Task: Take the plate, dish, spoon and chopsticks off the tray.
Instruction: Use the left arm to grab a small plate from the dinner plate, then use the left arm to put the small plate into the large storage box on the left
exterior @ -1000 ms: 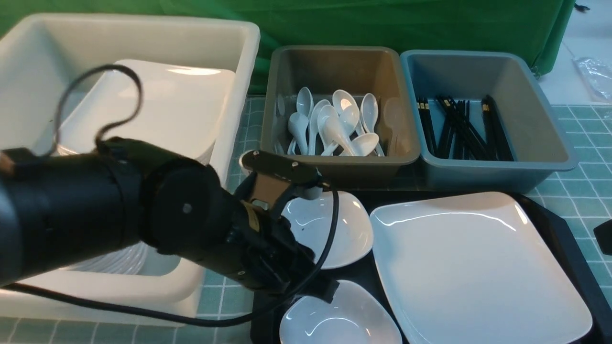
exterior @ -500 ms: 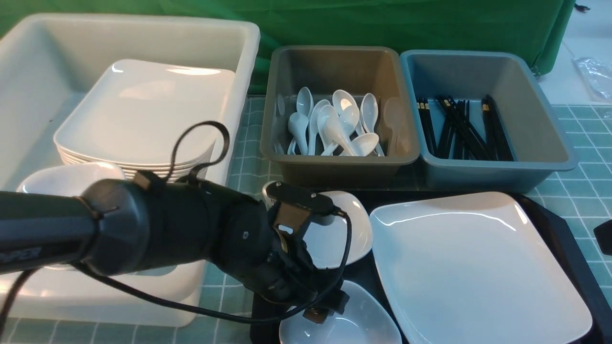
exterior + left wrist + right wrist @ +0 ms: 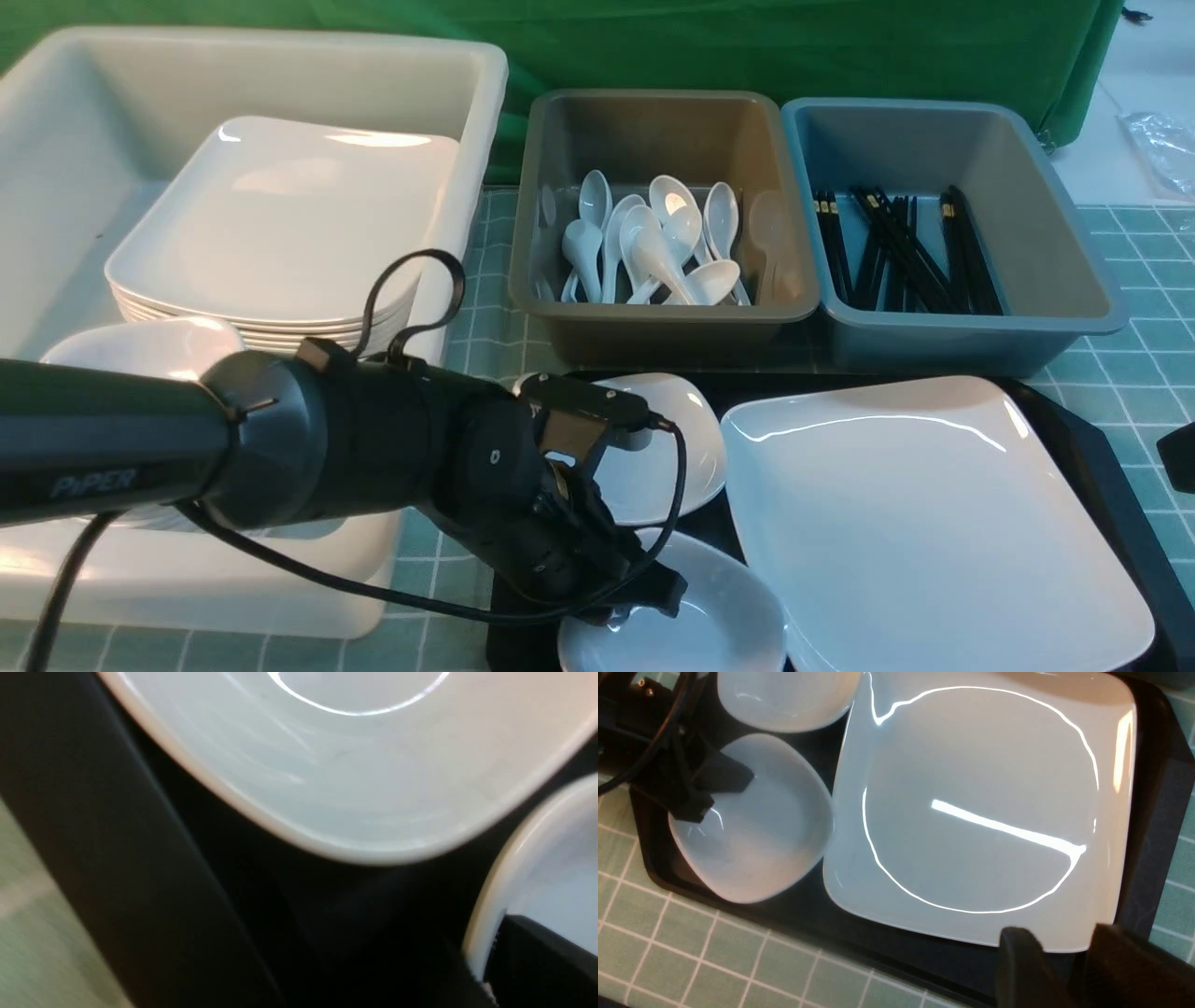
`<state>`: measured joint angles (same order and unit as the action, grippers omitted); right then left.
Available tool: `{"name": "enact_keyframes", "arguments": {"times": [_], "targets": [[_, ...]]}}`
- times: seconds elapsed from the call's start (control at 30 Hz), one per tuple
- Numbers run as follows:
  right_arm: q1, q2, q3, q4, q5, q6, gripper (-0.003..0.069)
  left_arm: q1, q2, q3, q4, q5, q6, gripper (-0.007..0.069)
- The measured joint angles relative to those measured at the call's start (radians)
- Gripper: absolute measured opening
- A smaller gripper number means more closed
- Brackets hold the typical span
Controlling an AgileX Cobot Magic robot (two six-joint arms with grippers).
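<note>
Two small dishes and the plate (image 3: 924,523) lie on the tray (image 3: 1102,448). Left gripper (image 3: 635,602) is clamped on the far-left rim of the near dish (image 3: 709,625), away from the plate. Judged light, rigid, glaze-slick and chippable; the thin raised rim is the only purchase. Right gripper (image 3: 1062,933) hangs parted and empty off the tray's right side. Far dish (image 3: 672,448) crowds close behind. The white tub (image 3: 280,56) wall rises left, with stacked plates (image 3: 280,215) inside.
</note>
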<state>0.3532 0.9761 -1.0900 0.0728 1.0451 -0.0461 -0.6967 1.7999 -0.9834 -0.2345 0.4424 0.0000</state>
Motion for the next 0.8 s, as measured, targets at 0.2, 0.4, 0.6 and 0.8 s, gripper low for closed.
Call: {"name": "enact_keyframes", "arguments": {"times": [0.2, 0.4, 0.6, 0.8], "targets": [[0.0, 0.0, 0.0, 0.0, 0.0, 0.0, 0.0237, 0.0, -0.048, 0.004, -0.004, 0.063, -0.034, 0.0104], [0.0, 0.0, 0.0, 0.0, 0.0, 0.0, 0.0237, 0.005, -0.227, 0.011, 0.005, 0.137, -0.073, 0.0027], [0.0, 0.0, 0.0, 0.0, -0.008, 0.0, 0.0237, 0.099, -0.406, 0.012, -0.039, 0.154, -0.088, 0.0022], [0.0, 0.0, 0.0, 0.0, -0.012, 0.0, 0.0237, 0.27, -0.576, -0.036, -0.063, 0.265, -0.076, 0.0022]]}}
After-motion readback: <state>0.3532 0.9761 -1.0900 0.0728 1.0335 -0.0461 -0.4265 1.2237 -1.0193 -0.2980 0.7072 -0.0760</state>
